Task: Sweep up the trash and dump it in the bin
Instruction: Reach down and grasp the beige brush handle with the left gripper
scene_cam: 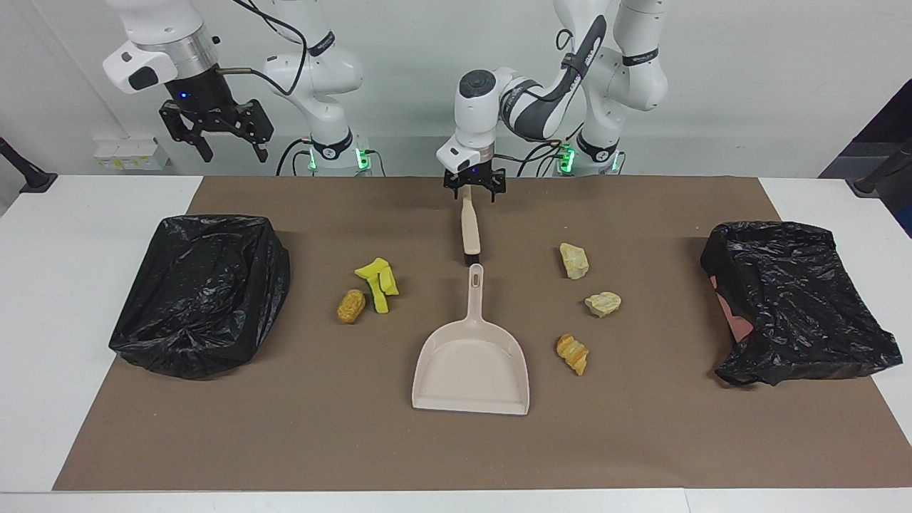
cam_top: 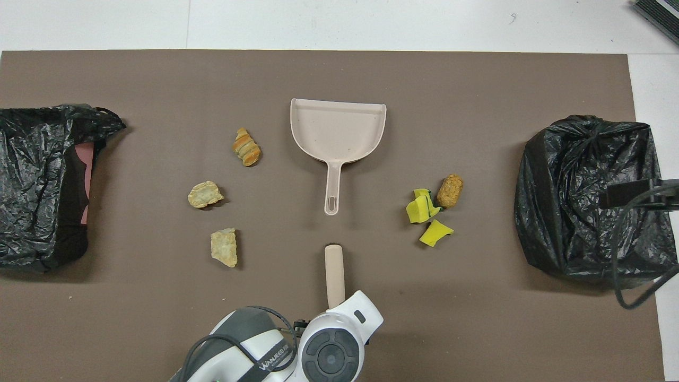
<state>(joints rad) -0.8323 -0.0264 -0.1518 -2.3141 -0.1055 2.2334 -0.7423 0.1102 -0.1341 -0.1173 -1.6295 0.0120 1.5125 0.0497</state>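
Trash lies in two loose groups on the brown mat: yellow foam pieces (scene_cam: 376,282) and an orange-brown nugget (scene_cam: 350,305) toward the right arm's end, two pale cream chunks (scene_cam: 573,260) and an orange-striped chunk (scene_cam: 572,353) toward the left arm's. Left gripper (scene_cam: 473,191), fingers spread, straddles the beige brush (scene_cam: 469,228) handle, hiding its tip. Right gripper (scene_cam: 225,144) waits aloft, open. Dustpan (scene_cam: 472,367) sits beside the bristles, between the groups. Two crinkled black bin bags (scene_cam: 199,292) flank everything.

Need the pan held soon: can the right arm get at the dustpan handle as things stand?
Probably yes: the right pincer hangs open above the table edge, and nothing lies around the dustpan handle except the brush tip.
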